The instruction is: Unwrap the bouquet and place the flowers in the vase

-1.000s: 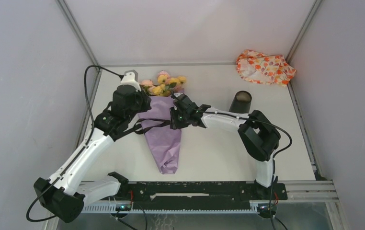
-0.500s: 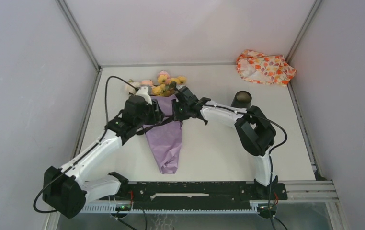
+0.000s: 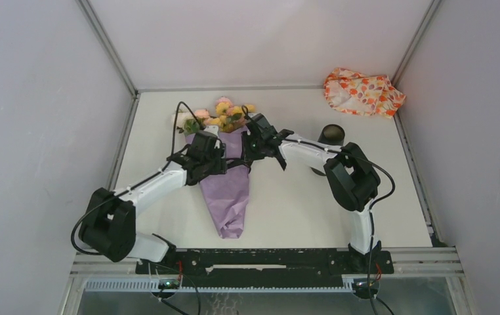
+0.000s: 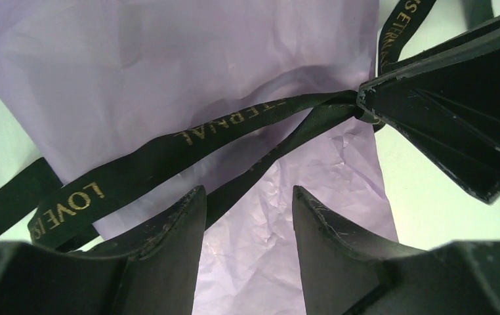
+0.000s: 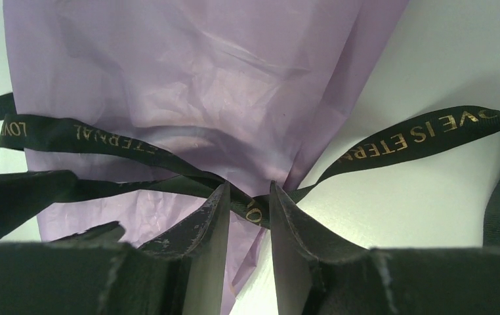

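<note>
- Floral cloth bundle [image 3: 363,90] sits in the far right corner of the table [image 3: 287,203]. The black vase [image 3: 331,134] is behind the right arm, partly hidden.
- Bouquet [image 3: 224,184] lies mid-table, blooms pointing away, wrapped in lilac paper.
- Right fingers [image 5: 211,223], narrow, stand slightly parted around the black ribbon [image 5: 418,138] at its knot.
- Left fingers [image 4: 178,230] stand parted over the paper, with a ribbon strand running between them, seemingly ungripped.

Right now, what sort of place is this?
Probably a robot test cell in a lab: a white table boxed in by plain panels, two arms bolted at its near edge, and staged props: a wrapped bouquet and black vase.
</note>
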Tool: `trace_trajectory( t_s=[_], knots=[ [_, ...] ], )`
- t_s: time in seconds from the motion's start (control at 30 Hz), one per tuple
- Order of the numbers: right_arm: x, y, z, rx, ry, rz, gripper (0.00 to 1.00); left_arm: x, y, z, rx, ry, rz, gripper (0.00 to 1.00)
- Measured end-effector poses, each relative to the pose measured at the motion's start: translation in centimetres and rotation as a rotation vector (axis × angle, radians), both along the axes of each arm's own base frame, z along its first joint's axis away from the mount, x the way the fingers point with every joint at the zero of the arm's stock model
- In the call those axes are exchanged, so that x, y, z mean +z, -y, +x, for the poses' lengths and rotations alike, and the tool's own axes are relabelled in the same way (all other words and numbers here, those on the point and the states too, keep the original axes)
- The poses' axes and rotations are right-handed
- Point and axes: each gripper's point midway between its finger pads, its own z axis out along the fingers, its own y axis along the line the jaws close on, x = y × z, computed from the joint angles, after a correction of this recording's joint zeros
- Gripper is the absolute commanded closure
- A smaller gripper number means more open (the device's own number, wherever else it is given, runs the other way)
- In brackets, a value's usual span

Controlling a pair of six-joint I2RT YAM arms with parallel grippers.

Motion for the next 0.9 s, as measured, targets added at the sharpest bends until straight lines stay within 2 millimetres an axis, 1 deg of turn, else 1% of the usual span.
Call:
trace_trajectory(
  t_s=[0.23,0.3,0.4,0.47,0.6,0.67,0.77,0.9],
  knots=[
    [0.0,-0.2,-0.2,0.011,-0.007,0.009,0.63,-2.2,0.2,0.3,-0.014,-0.045,0.081,0.44],
    [0.1,-0.3,-0.3,0.012,-0.008,0.010,0.63,-3.0,0.0,0.4,-0.012,-0.059,0.106,0.47],
    [0.1,-0.3,-0.3,0.014,-0.010,0.013,0.63,-3.8,0.0,0.7,-0.014,-0.076,0.132,0.49],
    [0.1,-0.3,-0.3,0.016,-0.011,0.014,0.63,-4.0,0.1,0.9,-0.015,-0.079,0.142,0.54],
    [0.0,-0.3,-0.4,0.016,-0.012,0.014,0.63,-4.3,0.2,1.1,-0.017,-0.078,0.162,0.81],
    [0.0,-0.3,-0.5,0.017,-0.014,0.015,0.63,-4.4,0.1,1.1,-0.015,-0.074,0.175,0.88],
    [-0.2,-0.3,-0.7,0.019,-0.020,0.014,0.63,-4.3,-0.2,1.3,-0.010,-0.063,0.194,0.94],
    [-0.5,-0.1,-1.2,0.019,-0.030,0.010,0.63,-3.9,-0.5,1.5,0.006,-0.046,0.208,0.94]
  ],
)
